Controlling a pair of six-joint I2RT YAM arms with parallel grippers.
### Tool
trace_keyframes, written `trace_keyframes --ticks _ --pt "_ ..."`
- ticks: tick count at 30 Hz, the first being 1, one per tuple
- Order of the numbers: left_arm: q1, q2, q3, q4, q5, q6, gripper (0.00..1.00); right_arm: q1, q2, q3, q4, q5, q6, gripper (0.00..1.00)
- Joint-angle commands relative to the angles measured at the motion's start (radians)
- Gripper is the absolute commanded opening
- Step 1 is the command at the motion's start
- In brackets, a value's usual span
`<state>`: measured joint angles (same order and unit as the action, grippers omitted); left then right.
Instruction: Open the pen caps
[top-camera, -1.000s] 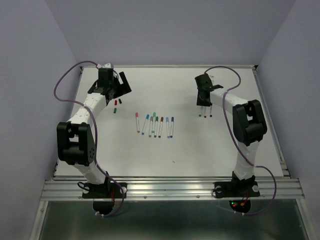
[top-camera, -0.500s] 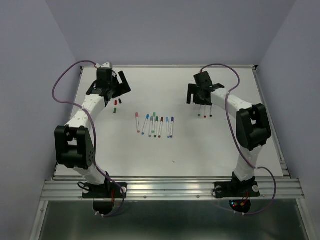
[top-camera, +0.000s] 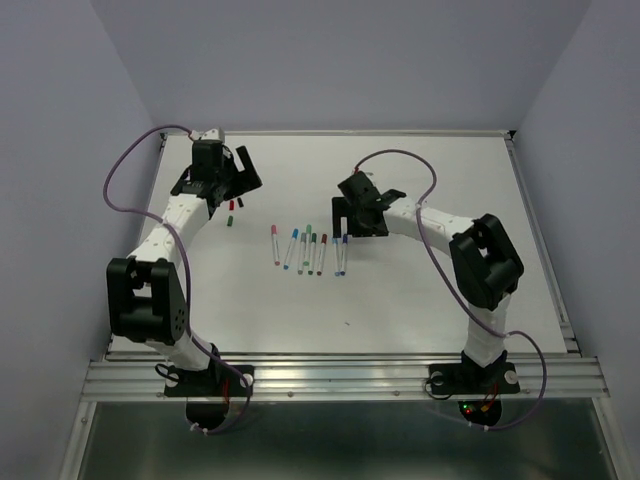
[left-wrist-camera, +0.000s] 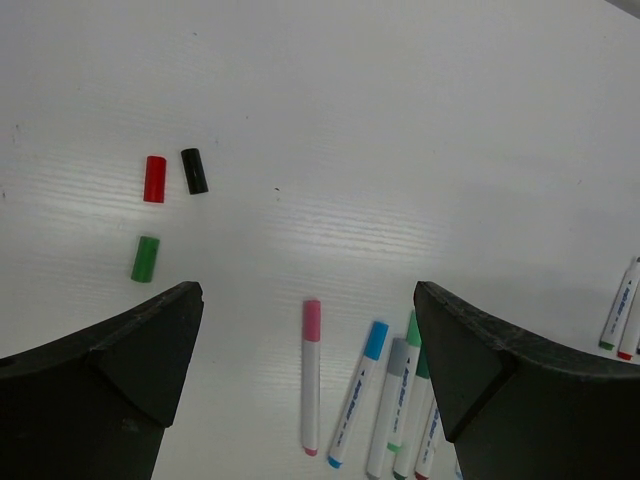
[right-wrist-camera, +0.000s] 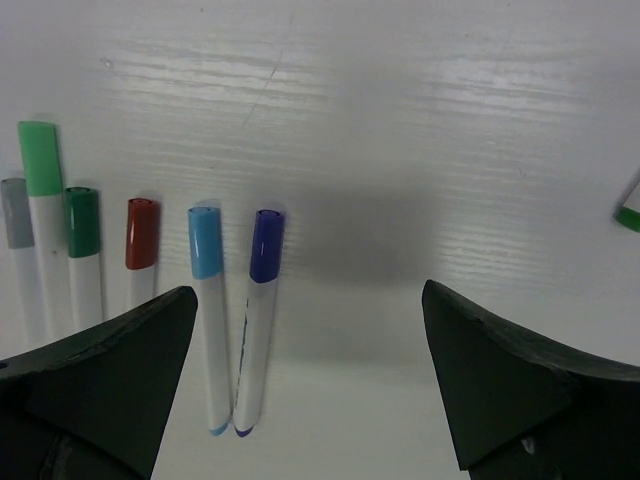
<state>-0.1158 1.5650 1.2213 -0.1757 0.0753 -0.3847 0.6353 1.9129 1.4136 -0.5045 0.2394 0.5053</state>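
Right claw released, empty, over right end of pen row. Left claw released, empty, over three loose caps left of row.

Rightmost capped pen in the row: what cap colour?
Dark blue plastic cap, clearest in the right wrist view.

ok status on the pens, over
Left end effector open, empty, near three loose caps. Right end effector open, empty, over capped pens. Nothing blocking.
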Motion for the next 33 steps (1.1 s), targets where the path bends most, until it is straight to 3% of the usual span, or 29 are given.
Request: trace_keyframes --ticks 1,5,21,24,30,33 --pt "0.005 -0.060 -0.016 0.030 0.004 0.017 0.99 0.038 0.038 0.048 -0.051 0.090 0.050 1.00" --pt "0.005 -0.069 -0.025 0.035 0.006 0.017 0.99 0.047 0.058 0.061 -0.098 0.147 0.096 1.00" --pt "0.005 -0.072 -0.032 0.041 0.011 0.017 0.99 0.084 0.106 0.056 -0.134 0.133 0.095 0.99" --pt "0.004 -0.072 -0.034 0.044 0.011 0.017 0.99 0.093 0.089 0.036 -0.144 0.115 0.104 0.91" --pt "0.005 -0.066 -0.032 0.048 0.015 0.015 0.99 0.115 0.074 -0.031 -0.144 0.092 0.131 0.64" --pt "0.004 -0.063 -0.031 0.048 0.014 0.015 0.99 0.115 0.084 -0.050 -0.144 0.086 0.144 0.59"
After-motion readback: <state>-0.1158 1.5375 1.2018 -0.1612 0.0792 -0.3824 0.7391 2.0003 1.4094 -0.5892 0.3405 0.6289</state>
